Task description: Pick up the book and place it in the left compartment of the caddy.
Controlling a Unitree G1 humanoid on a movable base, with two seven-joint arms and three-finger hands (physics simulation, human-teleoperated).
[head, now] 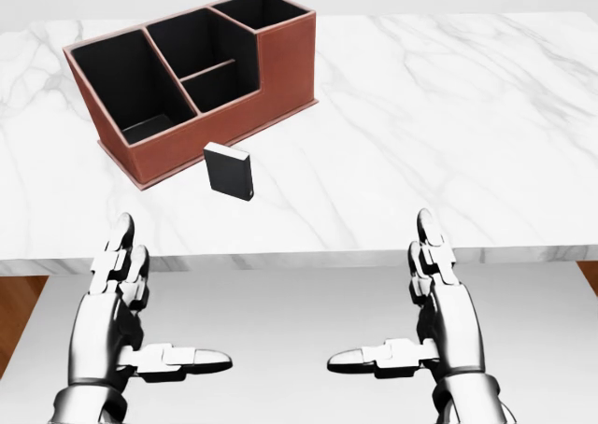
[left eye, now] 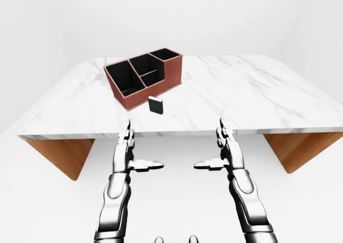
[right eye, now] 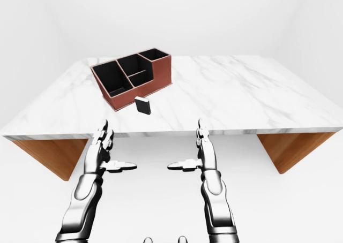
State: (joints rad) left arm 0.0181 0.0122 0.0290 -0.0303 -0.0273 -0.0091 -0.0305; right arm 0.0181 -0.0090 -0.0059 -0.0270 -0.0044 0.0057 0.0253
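Nearest us, our left hand (head: 126, 298) and right hand (head: 439, 298) hang spread and empty, short of the marble table (head: 448, 116). Beyond them the book (head: 229, 171) stands upright just beside the caddy (head: 280, 64), outside its empty left compartment (head: 126, 83). Nothing is done yet; reach, grasp and placement all remain.

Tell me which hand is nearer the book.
Left. The left hand sits below and slightly left of the book; the right hand is farther off, below-right.
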